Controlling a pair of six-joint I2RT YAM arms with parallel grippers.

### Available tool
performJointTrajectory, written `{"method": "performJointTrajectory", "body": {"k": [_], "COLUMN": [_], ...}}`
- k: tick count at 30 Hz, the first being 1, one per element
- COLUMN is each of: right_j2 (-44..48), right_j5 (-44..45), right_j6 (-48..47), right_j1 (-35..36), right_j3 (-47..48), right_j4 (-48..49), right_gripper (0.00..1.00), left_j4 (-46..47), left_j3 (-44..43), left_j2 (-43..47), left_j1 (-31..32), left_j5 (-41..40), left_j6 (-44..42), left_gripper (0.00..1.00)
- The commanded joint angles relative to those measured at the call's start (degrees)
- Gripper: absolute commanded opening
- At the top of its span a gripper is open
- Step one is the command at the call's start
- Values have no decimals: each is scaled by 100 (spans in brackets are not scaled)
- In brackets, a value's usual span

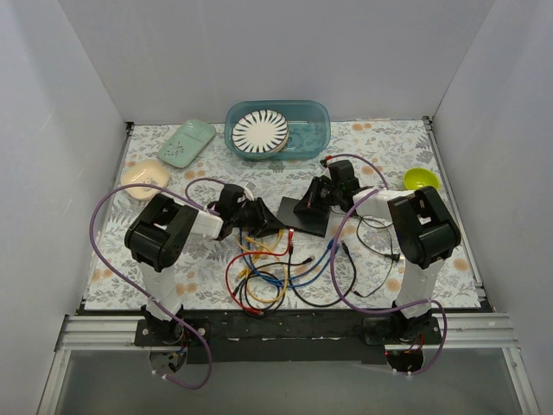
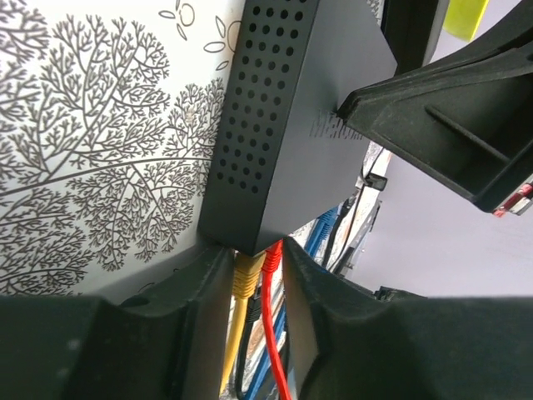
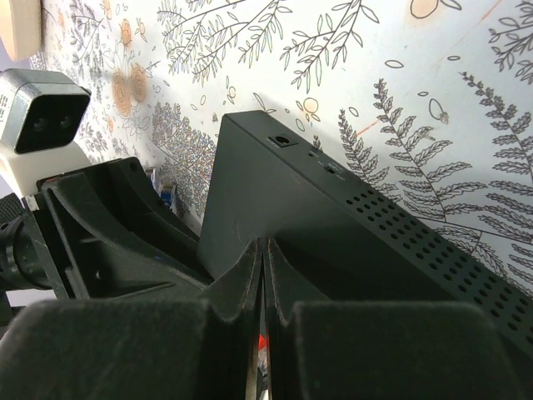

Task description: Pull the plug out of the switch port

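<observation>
The black switch (image 1: 304, 216) lies mid-table, also in the left wrist view (image 2: 283, 125) and the right wrist view (image 3: 350, 242). A yellow plug (image 2: 246, 275) and a red plug (image 2: 272, 258) sit side by side in its ports. My left gripper (image 1: 275, 223) (image 2: 254, 250) is closed on both plugs, one finger against each. My right gripper (image 1: 309, 206) (image 3: 263, 242) is shut, its tips pressing on the switch's top face; it also shows in the left wrist view (image 2: 450, 108).
A tangle of red, yellow, blue and black cables (image 1: 276, 268) lies in front of the switch. A teal bin (image 1: 320, 117) with a striped plate (image 1: 259, 131) stands at the back. A green dish (image 1: 186, 143), a cream dish (image 1: 145, 177) and a yellow-green bowl (image 1: 421, 179) stand around.
</observation>
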State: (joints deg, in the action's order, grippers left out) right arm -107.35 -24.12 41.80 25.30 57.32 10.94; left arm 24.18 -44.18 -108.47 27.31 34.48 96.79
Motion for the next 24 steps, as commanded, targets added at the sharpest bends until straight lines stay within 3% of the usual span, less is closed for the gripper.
{"method": "performJointTrajectory", "body": {"k": [1,3,9,17,24], "right_j2": [-260,-260,-181,1127,769], "right_j5": [232,232,267,724,628], "right_j6": [-216,-216,-251,-963,-1192], "right_j1": [28,28,28,677,1030], "right_j3": [-98,-98,-142,-432,-248], "right_j4": [-347,-347,-390,-750,-1278], "right_gripper": [8,8,8,8,8], "left_j4": [-326,-309,-221,-221,-283], "left_j3": [86,94,147,121,50], "left_j2": [-157,-175,-193,-193,-210], "left_j1": [108,108,117,99,99], "left_j5": [-108,-152,-152,-73,-20], "left_j6": [-178,-108,-3,6,-11], "left_gripper": [24,14,0,0,0]}}
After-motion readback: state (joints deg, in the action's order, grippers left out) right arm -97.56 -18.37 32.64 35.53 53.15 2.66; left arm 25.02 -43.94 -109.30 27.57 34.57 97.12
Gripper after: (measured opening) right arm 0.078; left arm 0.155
